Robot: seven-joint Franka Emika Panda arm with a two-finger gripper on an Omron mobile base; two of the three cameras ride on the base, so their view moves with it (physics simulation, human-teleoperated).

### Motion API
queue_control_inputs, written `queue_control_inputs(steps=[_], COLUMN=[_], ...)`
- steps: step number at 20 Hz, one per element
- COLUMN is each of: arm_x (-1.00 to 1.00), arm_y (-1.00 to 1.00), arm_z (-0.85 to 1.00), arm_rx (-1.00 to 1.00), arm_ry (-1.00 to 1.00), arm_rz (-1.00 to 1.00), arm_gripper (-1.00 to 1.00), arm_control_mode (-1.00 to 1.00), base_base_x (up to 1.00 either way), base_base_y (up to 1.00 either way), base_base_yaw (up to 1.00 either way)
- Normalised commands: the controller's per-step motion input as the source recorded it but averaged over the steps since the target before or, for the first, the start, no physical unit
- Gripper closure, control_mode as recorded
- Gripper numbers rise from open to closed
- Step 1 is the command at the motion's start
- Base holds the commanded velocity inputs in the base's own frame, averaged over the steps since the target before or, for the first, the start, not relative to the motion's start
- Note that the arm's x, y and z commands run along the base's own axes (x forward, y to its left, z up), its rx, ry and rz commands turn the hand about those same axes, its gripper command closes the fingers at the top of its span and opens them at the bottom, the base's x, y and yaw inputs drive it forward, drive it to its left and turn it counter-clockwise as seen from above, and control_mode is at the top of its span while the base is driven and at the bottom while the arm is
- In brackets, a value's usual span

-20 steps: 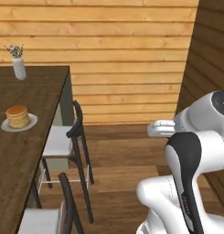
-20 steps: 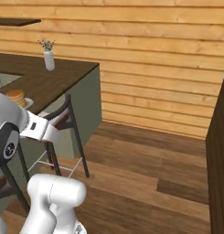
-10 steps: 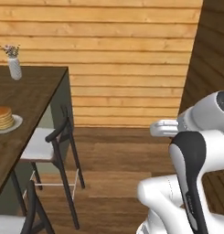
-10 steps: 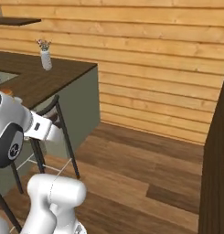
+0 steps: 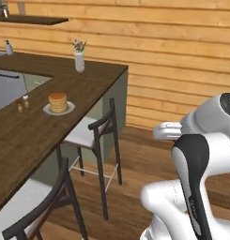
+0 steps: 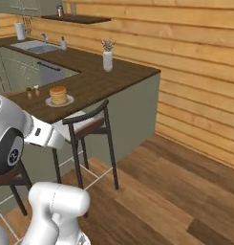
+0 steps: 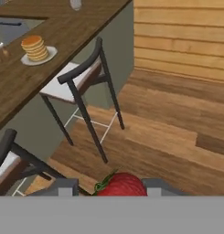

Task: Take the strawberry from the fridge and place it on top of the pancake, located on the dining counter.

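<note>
Red strawberry (image 7: 120, 185) sits pinched between my two finger tips, my gripper (image 7: 109, 187) closed tight on it, up in the air above the wooden floor (image 7: 168, 137); the pancake (image 5: 57, 101) stack rests on its pale plate (image 5: 58, 110) on the dark dining counter (image 5: 50, 119), well apart from me; a dark-framed chair (image 6: 87, 129) stands against the counter's near edge; a white vase (image 6: 107, 61) stands further along the top.
</note>
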Motion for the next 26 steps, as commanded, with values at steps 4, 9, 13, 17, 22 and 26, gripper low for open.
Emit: queue_control_inputs(steps=[4,9,13,17,22,26], arm_x=[0.00,0.00,0.00,0.00,0.00,0.00], arm_y=[0.00,0.00,0.00,0.00,0.00,0.00], arm_z=[0.00,0.00,0.00,0.00,0.00,0.00], arm_rx=[0.00,0.00,0.00,0.00,0.00,0.00], arm_ry=[0.00,0.00,0.00,0.00,0.00,0.00], arm_rz=[0.00,0.00,0.00,0.00,0.00,0.00], arm_gripper=[1.00,1.00,1.00,1.00,1.00,1.00], arm_control_mode=[1.00,1.00,1.00,1.00,1.00,1.00], base_base_x=[0.00,-0.01,0.00,0.00,0.00,0.00], base_base_y=[-0.41,-0.39,-0.24,-0.25,-0.78,-1.00], base_base_yaw=[0.51,0.54,0.54,0.53,0.41,0.31])
